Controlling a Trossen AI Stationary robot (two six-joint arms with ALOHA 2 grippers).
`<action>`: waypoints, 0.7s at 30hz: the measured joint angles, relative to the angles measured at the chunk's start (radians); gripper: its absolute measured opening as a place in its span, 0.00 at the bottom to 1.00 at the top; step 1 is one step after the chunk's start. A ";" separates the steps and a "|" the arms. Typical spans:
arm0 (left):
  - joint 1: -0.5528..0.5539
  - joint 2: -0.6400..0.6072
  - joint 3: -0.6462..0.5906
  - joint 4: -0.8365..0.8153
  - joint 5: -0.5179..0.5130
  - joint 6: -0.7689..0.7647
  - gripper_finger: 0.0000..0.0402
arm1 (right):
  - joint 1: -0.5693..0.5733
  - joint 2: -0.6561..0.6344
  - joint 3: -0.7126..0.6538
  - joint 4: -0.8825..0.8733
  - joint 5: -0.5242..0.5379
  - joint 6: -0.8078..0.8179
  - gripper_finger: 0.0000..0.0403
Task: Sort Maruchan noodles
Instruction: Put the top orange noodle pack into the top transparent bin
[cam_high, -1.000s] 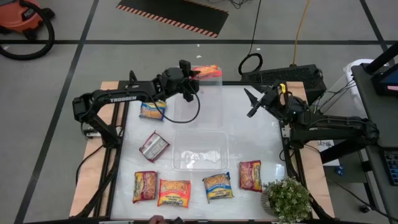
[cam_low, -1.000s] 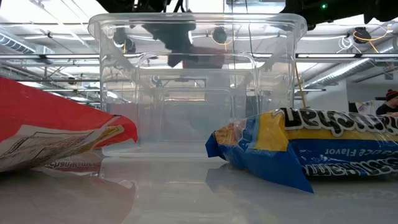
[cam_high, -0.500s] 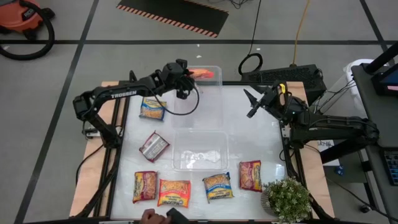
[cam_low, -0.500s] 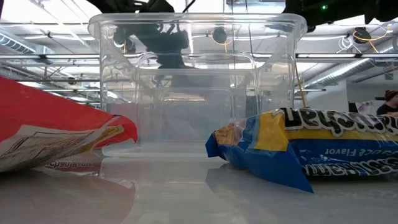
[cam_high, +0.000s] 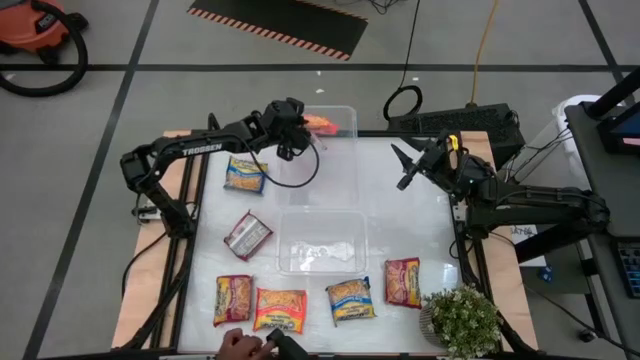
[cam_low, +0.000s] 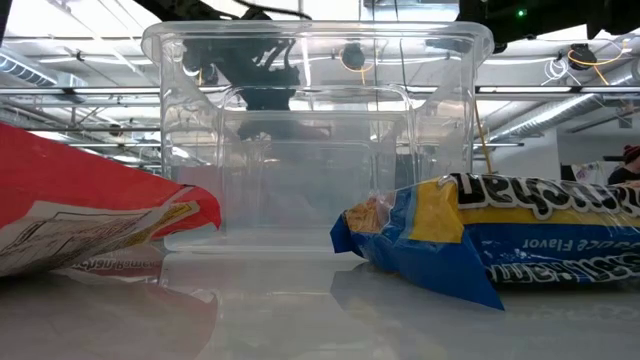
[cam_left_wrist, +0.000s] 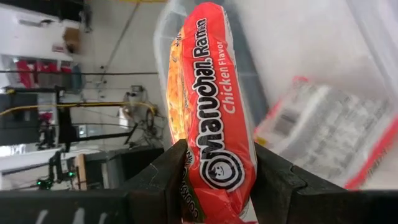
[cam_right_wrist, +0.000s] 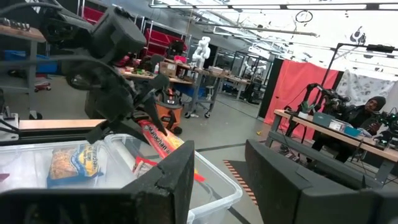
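Left gripper (cam_high: 299, 127) was clamped on an orange-red Maruchan chicken-flavor packet (cam_left_wrist: 211, 118), held over the far clear bin (cam_high: 345, 150) at the back of the surface (cam_high: 400, 220). Packet glossy, plump, white lettering, circular logo near the fingers (cam_left_wrist: 165, 180). A red-and-white packet (cam_left_wrist: 329, 127) lay inside that bin. Right gripper (cam_high: 404, 169) hung over the right side, fingers apart, holding nothing. Other packets lay flat on the surface: blue-yellow (cam_high: 245, 175), silver-red (cam_high: 247, 235), four along the near edge.

White table (cam_high: 400, 210): two clear bins (cam_high: 322, 243), six ramen pkts (cam_high: 280, 309), potted plant (cam_high: 462, 320), maybe faux.
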 joint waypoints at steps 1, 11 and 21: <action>0.004 0.000 0.000 -0.004 0.002 0.020 0.36 | 0.000 0.000 0.000 0.000 0.000 0.000 0.35; 0.005 -0.001 0.000 -0.030 0.004 0.119 0.39 | 0.000 0.000 0.000 -0.003 0.000 -0.002 0.35; 0.008 -0.007 0.000 -0.068 -0.057 0.126 0.64 | 0.000 0.000 0.000 -0.005 0.000 -0.003 0.35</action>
